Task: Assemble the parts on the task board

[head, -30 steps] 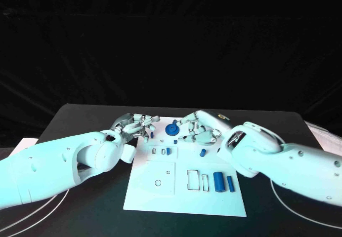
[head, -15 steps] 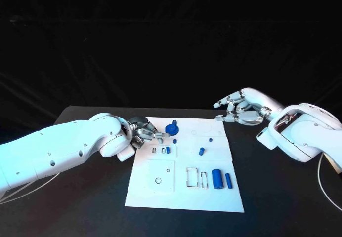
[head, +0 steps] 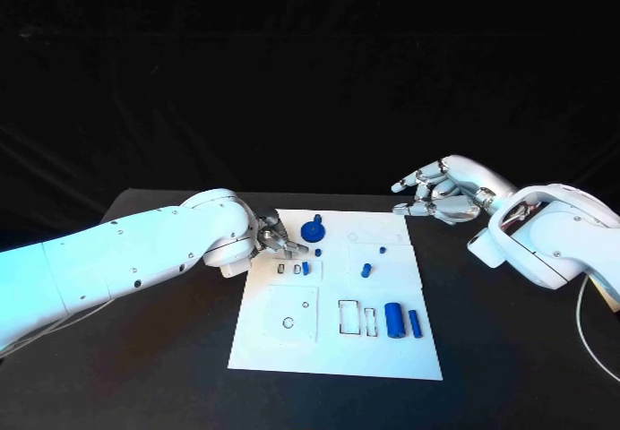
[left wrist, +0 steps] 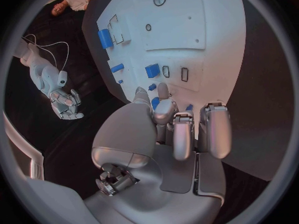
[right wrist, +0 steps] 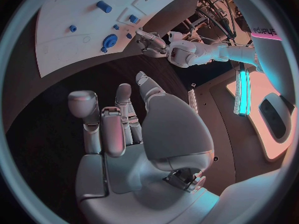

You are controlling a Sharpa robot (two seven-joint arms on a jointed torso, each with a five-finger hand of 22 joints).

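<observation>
Head view — left robot hand [head: 271,240] curled at task board [head: 339,349] edge, grasp unclear; right robot hand [head: 443,199] spread, empty.

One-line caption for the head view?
Left hand over the task board's far corner; right hand open above the table.

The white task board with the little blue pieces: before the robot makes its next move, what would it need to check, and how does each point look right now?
1. White task board lies flat on the black table: ok.
2. Right hand holds nothing, fingers apart, off the board's far right corner: ok.
3. Left hand at the board's far left edge; whether it holds a piece: cannot tell.
4. Round blue disc part near the left hand's fingers, untouched: ok.
5. Two blue cylinder parts lie loose beside the rectangular slots, not yet inserted: not ok.
</observation>
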